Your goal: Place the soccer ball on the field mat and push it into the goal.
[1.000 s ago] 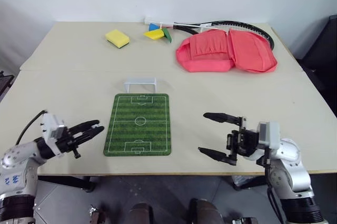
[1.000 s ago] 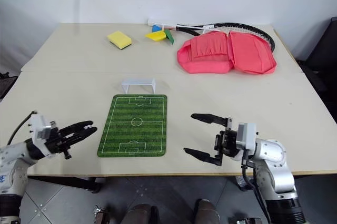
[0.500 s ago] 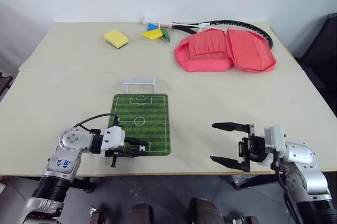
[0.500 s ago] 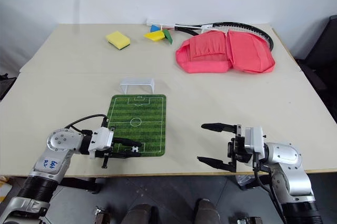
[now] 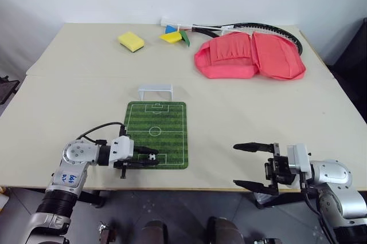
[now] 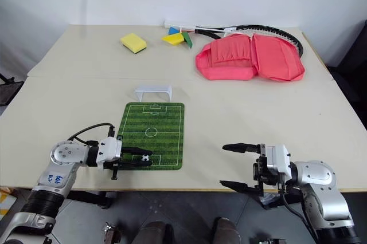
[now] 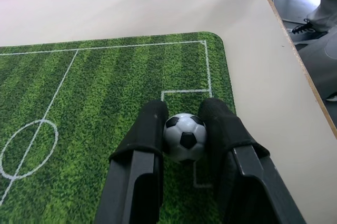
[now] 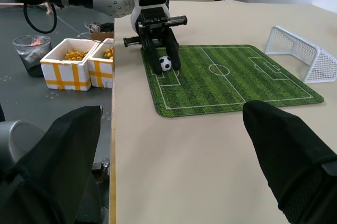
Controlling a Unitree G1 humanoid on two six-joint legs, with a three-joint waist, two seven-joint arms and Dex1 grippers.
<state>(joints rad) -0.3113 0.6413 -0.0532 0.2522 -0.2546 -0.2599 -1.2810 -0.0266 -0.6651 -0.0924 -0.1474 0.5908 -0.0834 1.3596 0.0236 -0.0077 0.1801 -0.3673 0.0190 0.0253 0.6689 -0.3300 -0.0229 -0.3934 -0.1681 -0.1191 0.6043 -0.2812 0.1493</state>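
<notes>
The soccer ball (image 7: 184, 136), tiny and white with black patches, sits between the fingers of my left gripper (image 7: 184, 114), which is shut on it. The ball (image 5: 152, 156) is low over the near goal box of the green field mat (image 5: 156, 129); whether it touches the mat I cannot tell. My left gripper (image 5: 149, 158) reaches in from the mat's left side. The white goal (image 5: 155, 90) stands just past the mat's far end. At the table's front edge, well right of the mat, my right gripper (image 5: 236, 165) stands open with nothing in it.
A yellow sponge (image 5: 131, 40), coloured pieces (image 5: 174, 36), a tennis racket (image 5: 258, 27) and a red cloth cover (image 5: 249, 55) lie at the back of the table. Off the table's front edge, toward the left, boxes (image 8: 73, 63) and a bin (image 8: 30, 45) stand on the floor.
My left gripper swung in from left of the mat to its near end with the ball, then stayed almost still. My right gripper sank slightly toward the front edge, still open.
</notes>
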